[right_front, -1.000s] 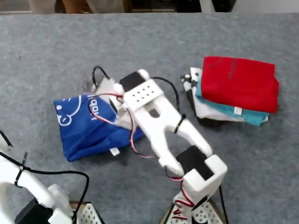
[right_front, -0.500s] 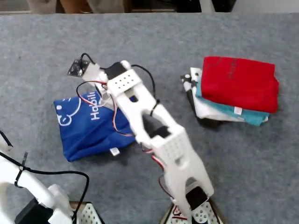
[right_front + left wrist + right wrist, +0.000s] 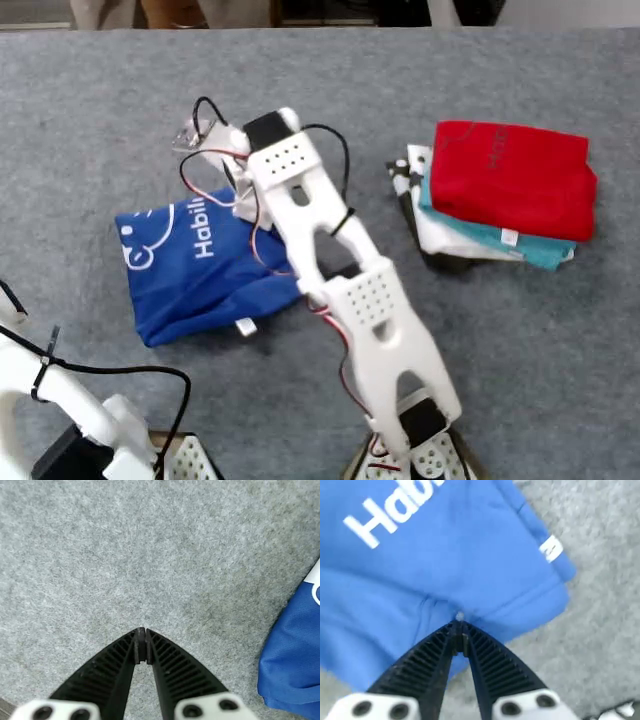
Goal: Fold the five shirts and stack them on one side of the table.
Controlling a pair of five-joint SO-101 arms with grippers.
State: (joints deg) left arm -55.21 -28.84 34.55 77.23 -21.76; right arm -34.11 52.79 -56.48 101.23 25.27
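Found the right gripper [image 3: 459, 626] pinched together directly over the folded blue shirt [image 3: 420, 565]; the left gripper [image 3: 141, 636] likewise closed above bare table [image 3: 150, 540], shirt off to its side. Judged best to open wide, bite every layer at one edge, carry flat to the stack [image 3: 505, 185] well away. Could not tell whether cloth was nipped.

Single shirt [image 3: 195, 265] left on table [image 3: 100, 100], shirt stack [image 3: 505, 190] right, right arm [image 3: 330, 250] between

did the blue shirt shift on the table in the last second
No. The blue shirt lies where it did: its corners sit at the same spots relative to the red-topped stack.
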